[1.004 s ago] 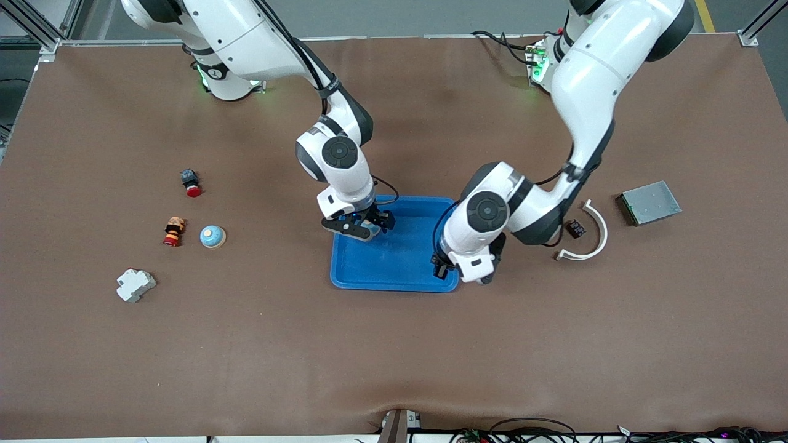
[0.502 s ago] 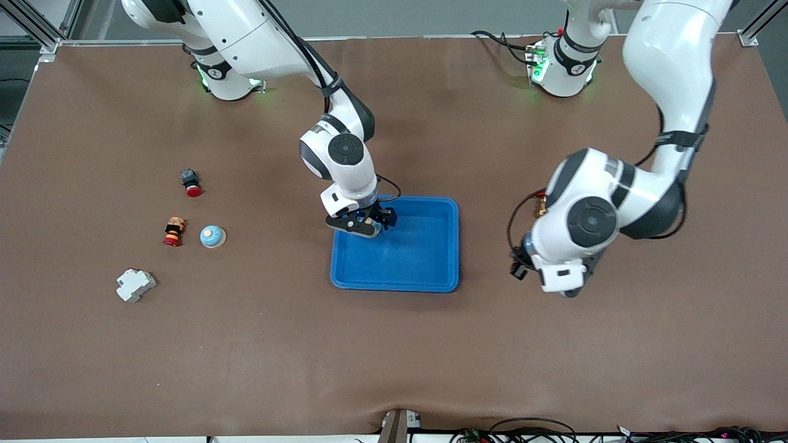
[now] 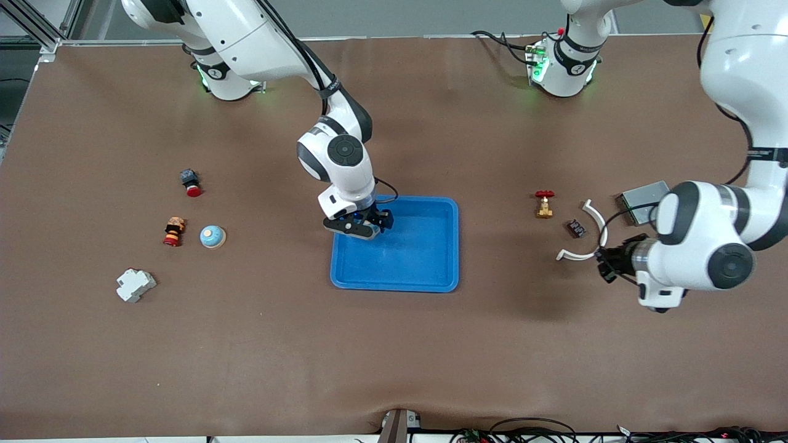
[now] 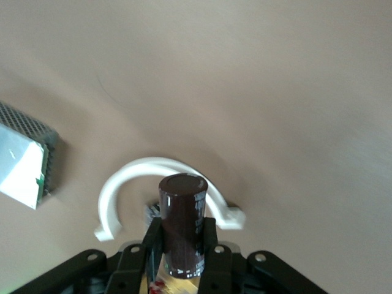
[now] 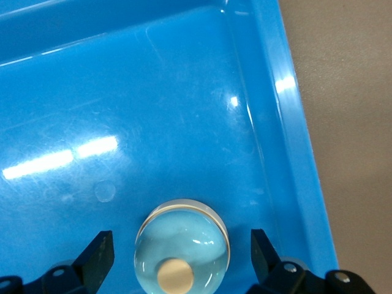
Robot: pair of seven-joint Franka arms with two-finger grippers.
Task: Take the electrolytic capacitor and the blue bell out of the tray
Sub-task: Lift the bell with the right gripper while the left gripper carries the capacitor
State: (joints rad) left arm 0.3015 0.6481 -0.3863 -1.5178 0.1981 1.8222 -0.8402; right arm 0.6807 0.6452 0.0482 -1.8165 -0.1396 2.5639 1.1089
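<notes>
Two grippers: left gripper [image 4: 177, 260] clamps capacitor [image 4: 182, 223] over white clip [image 4: 160, 193]; right gripper [image 5: 180, 254] spread wide w/ bell [image 5: 182, 246] between fingers in tray [image 5: 184, 98].

Two white arms on show here, glossy rounded shells with dark grey bands at the joints. The right arm [image 3: 335, 154] carries a round dark grey cap with a small centre mark on its wrist joint, and a thin black cable loops along its forearm and down to the wrist. The left arm [image 3: 708, 246] has the same dark cap and black bands, with black cable curling at its wrist. Both bases glow green where they meet the tabletop. Each claw is matte black: the right claw [image 5: 180, 257] shows flat angular fingers, the left claw [image 4: 182, 257] black links with round silver screws.
</notes>
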